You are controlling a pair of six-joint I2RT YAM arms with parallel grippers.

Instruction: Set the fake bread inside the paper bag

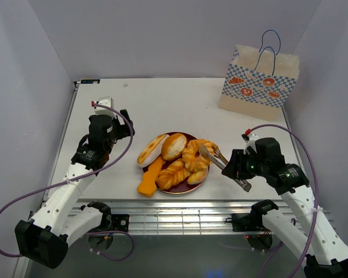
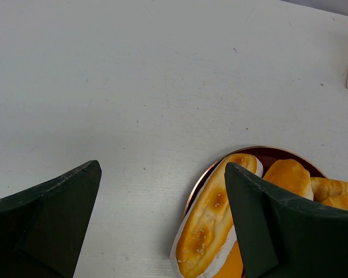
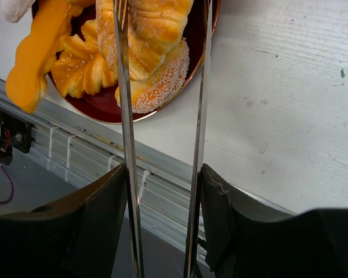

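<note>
The fake bread lies piled on a dark red plate (image 1: 180, 192) at mid-table: an oval roll (image 1: 152, 149) (image 2: 211, 226), a round bun (image 1: 174, 145) (image 2: 287, 176), a croissant (image 1: 196, 153) (image 3: 156, 29), a braided loaf (image 1: 174, 174) and an orange wedge (image 1: 151, 176) (image 3: 35, 58). My right gripper (image 1: 238, 169) (image 3: 163, 171) is shut on metal tongs (image 1: 217, 159) (image 3: 123, 87). The tongs' arms reach over the plate's right side and straddle the ring-shaped braided loaf. My left gripper (image 1: 120, 124) (image 2: 162, 168) hovers open and holds nothing, just left of the plate. The paper bag (image 1: 258, 84) stands upright at the back right.
The table's near edge, a ribbed metal rail (image 3: 75, 145), runs just below the plate. Purple cables (image 1: 290, 130) loop off both arms. White walls close in the table on three sides.
</note>
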